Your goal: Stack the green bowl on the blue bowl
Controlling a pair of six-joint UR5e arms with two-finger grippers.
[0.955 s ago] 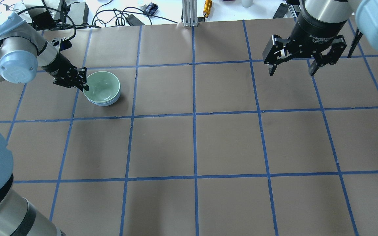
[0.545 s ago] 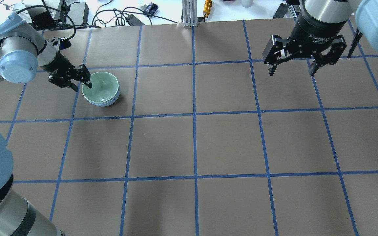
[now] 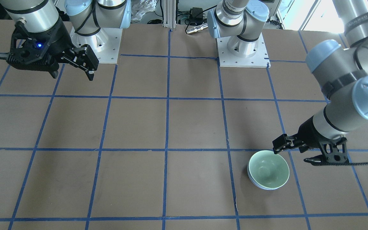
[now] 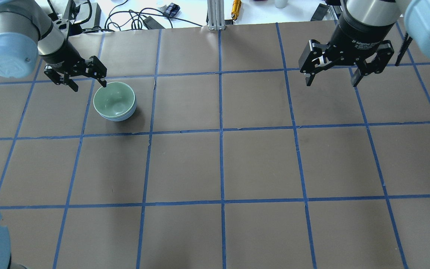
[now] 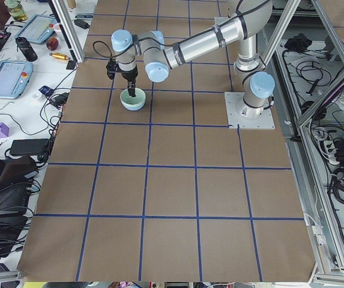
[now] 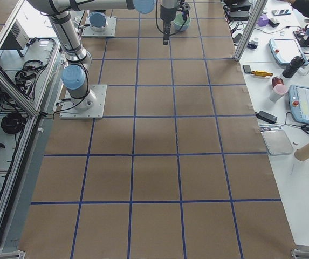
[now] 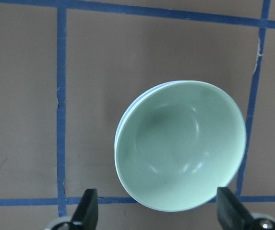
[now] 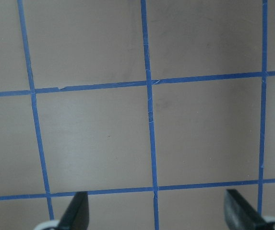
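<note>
1. Overhead exterior view: we see the table (image 4: 259,160) covered with brown paper, which blue tape lines (image 4: 220,130) divide into squares.
2. The green bowl (image 4: 114,99) sits nested in the blue bowl (image 4: 118,118), toward 10 o'clock on the table.
3. The left gripper (image 4: 90,86) hovers at the bowls' 11 o'clock, fingers spread, holding nothing.
4. The right gripper (image 4: 331,83), near 2 o'clock, is spread too.
5. An aluminium post (image 4: 215,15) stands at 12 o'clock.

Green bowl (image 4: 113,99) nested in blue bowl (image 4: 121,118), open table (image 4: 259,160) around them; left gripper (image 4: 90,87) just beside the rim, jaws spread
</note>
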